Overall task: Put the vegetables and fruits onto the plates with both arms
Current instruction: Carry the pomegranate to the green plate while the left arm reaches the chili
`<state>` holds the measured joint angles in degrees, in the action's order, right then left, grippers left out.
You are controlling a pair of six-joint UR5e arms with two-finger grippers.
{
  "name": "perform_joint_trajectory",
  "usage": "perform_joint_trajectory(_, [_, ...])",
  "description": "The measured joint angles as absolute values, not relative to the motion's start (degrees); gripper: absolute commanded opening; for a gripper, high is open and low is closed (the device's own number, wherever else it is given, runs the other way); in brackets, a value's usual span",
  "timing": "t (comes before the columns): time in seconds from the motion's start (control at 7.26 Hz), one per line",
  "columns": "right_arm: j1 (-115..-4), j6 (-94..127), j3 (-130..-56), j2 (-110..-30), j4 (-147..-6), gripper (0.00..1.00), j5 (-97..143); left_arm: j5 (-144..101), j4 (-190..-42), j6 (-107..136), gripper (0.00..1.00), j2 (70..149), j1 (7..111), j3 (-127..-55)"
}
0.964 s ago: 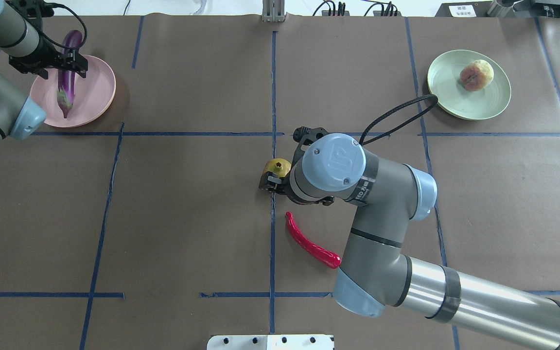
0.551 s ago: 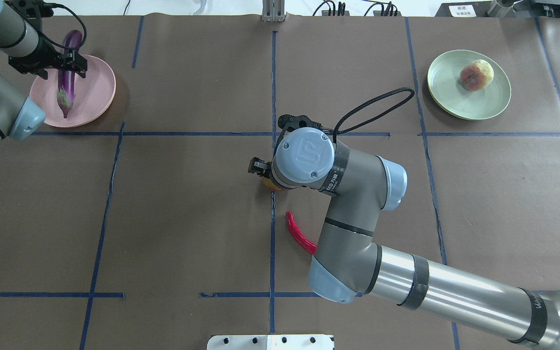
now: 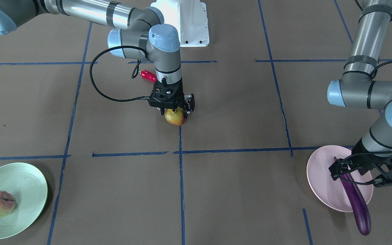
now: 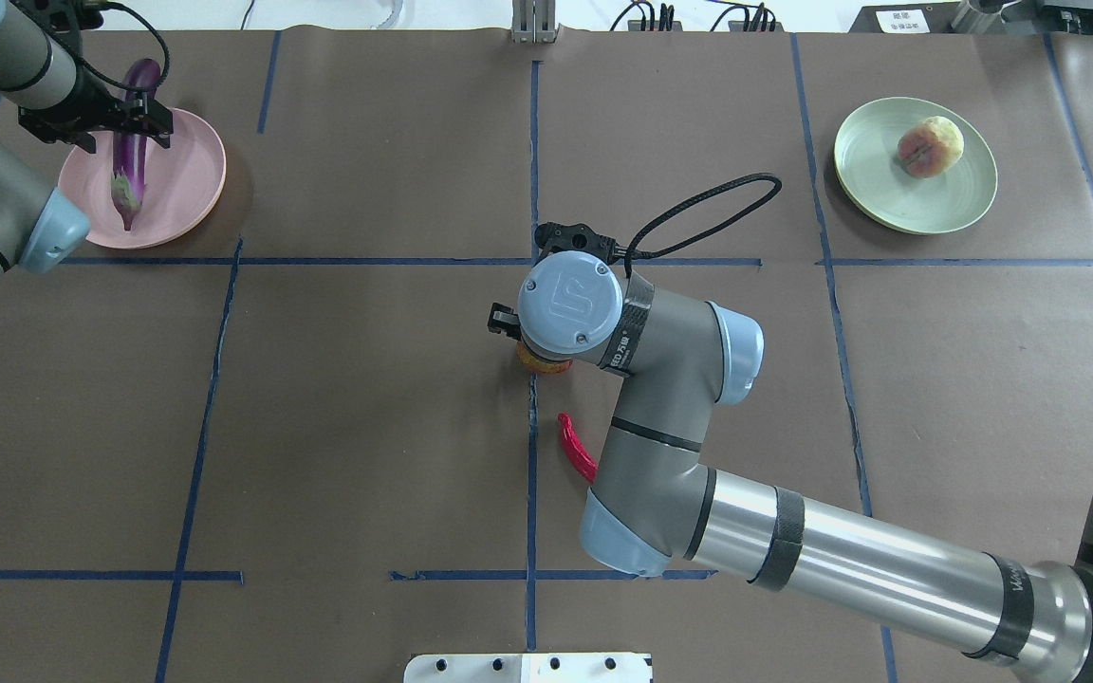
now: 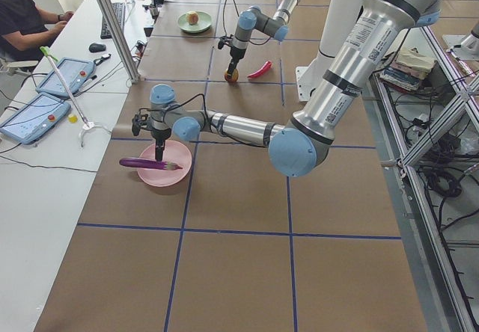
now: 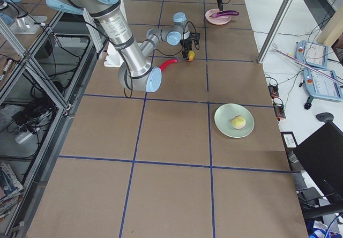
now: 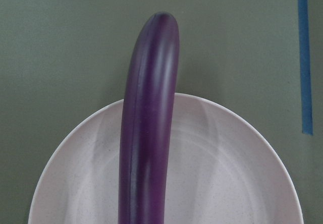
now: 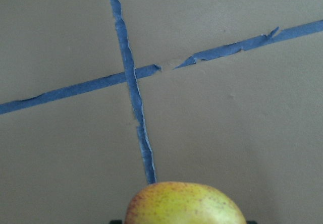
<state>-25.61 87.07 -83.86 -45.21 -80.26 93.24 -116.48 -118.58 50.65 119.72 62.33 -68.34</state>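
Observation:
The purple eggplant (image 3: 357,204) lies across the pink plate (image 3: 322,180), its tip past the rim; it also shows in the left wrist view (image 7: 149,133). My left gripper (image 3: 361,175) is open, astride the eggplant's middle. The yellow-green and red crowned fruit (image 3: 175,116) sits on the table at the centre tape line. My right gripper (image 3: 175,111) is open, low over it, with a finger on each side. The fruit fills the bottom of the right wrist view (image 8: 184,204). The red chili (image 4: 577,446) lies beside the right arm. The pale pink-blushed fruit (image 4: 930,146) rests on the green plate (image 4: 869,180).
The white base block (image 3: 189,23) stands at the robot's edge. A black cable loop (image 3: 94,81) hangs off the right wrist. Blue tape lines (image 4: 532,171) grid the brown table. An operator (image 5: 22,18) sits beyond the table's far side.
My right arm came down over the crowned fruit and now covers it from above. My left gripper shifted slightly along the eggplant. The eggplant did not move.

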Motion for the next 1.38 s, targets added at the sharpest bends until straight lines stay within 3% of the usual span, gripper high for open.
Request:
perform_joint_trajectory(0.28, [-27.35,86.92,-84.92,-45.40,-80.28,0.02,93.81,-116.59,-118.58,57.63,1.00,119.81,58.98,-72.48])
perform_joint_trajectory(0.83, [-44.32,69.26,-87.74,-51.93,-80.33,0.03,100.36,-115.87,-117.98,83.68,1.00,121.45,41.52,-87.30])
perform_joint_trajectory(1.38, [-56.42,44.03,-75.52,-57.81,-74.29,0.03,101.81,-103.80,-107.89,111.02,1.00,129.90,26.37,-90.94])
